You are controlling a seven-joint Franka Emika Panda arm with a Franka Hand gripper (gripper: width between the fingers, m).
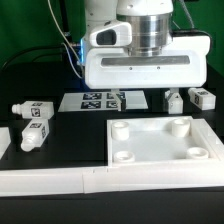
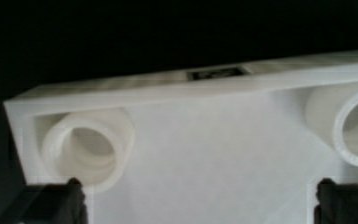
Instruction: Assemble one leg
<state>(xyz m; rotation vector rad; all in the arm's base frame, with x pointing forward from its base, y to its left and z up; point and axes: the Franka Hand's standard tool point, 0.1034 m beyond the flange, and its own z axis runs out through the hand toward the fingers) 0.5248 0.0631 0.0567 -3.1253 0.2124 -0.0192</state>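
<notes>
The large flat white square panel (image 1: 160,142) with round corner sockets lies at the front right of the exterior view. Two legs, short white tagged pegs, lie at that view's left, one (image 1: 22,108) behind the other (image 1: 35,135). Two more legs (image 1: 175,100) (image 1: 203,97) lie behind the panel on the right. My gripper (image 1: 145,88) hangs above the table behind the panel, its fingertips hard to see there. In the wrist view the gripper (image 2: 202,205) is open and empty, with dark fingers (image 2: 60,203) wide apart over the panel (image 2: 211,130) and two of its sockets.
The marker board (image 1: 100,99) lies flat at the back middle of the black table. A thick white L-shaped wall (image 1: 50,181) runs along the front edge and up the exterior view's right. A green backdrop stands behind.
</notes>
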